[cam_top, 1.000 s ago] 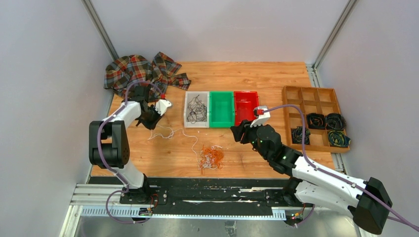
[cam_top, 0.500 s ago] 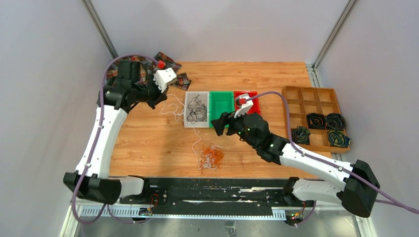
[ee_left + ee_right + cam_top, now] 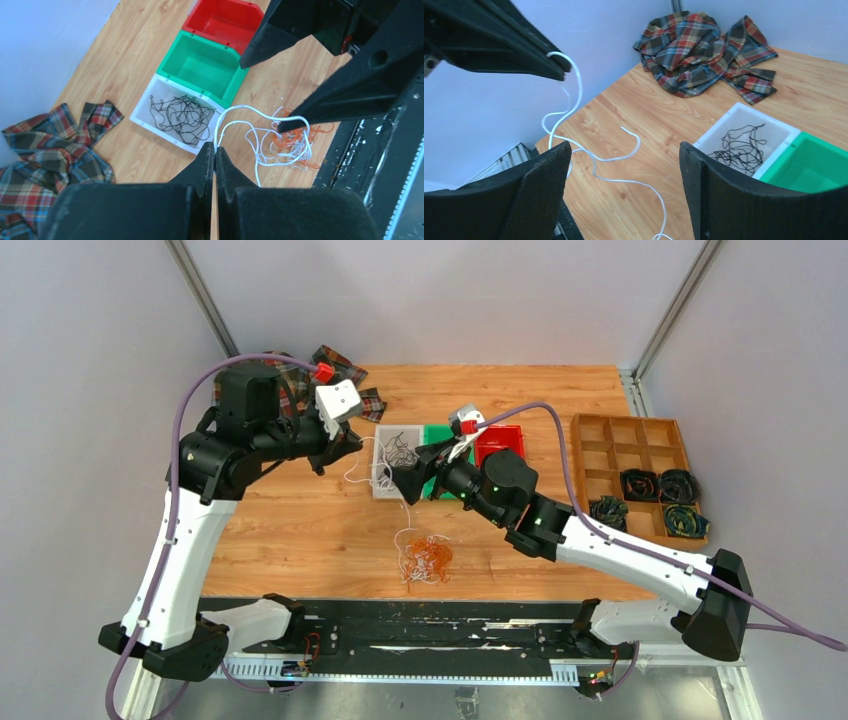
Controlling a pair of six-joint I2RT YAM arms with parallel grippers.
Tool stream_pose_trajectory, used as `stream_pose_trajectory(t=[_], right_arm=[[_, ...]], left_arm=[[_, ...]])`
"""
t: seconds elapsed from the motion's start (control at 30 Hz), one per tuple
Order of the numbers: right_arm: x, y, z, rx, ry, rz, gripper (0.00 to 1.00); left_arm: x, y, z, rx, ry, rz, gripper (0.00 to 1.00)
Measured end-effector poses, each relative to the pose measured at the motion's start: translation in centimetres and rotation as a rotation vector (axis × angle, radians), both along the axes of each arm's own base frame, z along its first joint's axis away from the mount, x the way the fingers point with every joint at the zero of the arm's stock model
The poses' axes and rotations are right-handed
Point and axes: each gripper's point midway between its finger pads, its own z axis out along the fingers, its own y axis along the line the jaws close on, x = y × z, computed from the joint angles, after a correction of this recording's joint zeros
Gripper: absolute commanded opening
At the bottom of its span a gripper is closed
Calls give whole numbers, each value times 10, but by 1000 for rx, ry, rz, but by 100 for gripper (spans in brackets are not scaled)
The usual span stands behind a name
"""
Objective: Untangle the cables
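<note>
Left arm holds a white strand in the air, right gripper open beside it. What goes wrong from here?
1. The white cable trails down into the orange-and-white pile; pulling higher may lift the whole tangle.
2. The left gripper pinches it at the very fingertips, so it may slip.
3. The open right gripper sits close by; the fingers might collide.

- white cable (image 3: 218, 131): pinched between my left fingers (image 3: 202, 167), looping down mid-frame
- orange-brown tangle (image 3: 430, 558): heaped on the desk (image 3: 300, 540), lower centre
- black cables (image 3: 182, 117): jumbled in the white bin (image 3: 160, 134)
</note>
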Motion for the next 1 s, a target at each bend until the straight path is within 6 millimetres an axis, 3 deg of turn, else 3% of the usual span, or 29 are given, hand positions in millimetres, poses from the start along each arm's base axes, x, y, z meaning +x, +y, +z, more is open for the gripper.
stream_pose_trajectory(t=[0.23, 0.5, 0.67, 1.0], right_arm=[[-14, 8, 9, 24, -17, 41, 78], [-12, 31, 3, 4, -8, 93, 76], [-9, 43, -8, -22, 6, 110, 70], [-6, 50, -21, -41, 31, 111, 64]], left_arm=[[-13, -13, 3, -37, 33, -60, 0], [-29, -29, 36, -112, -8, -173, 1], [-32, -37, 66, -156, -61, -229, 0], [-31, -41, 152, -249, -276, -249, 1]])
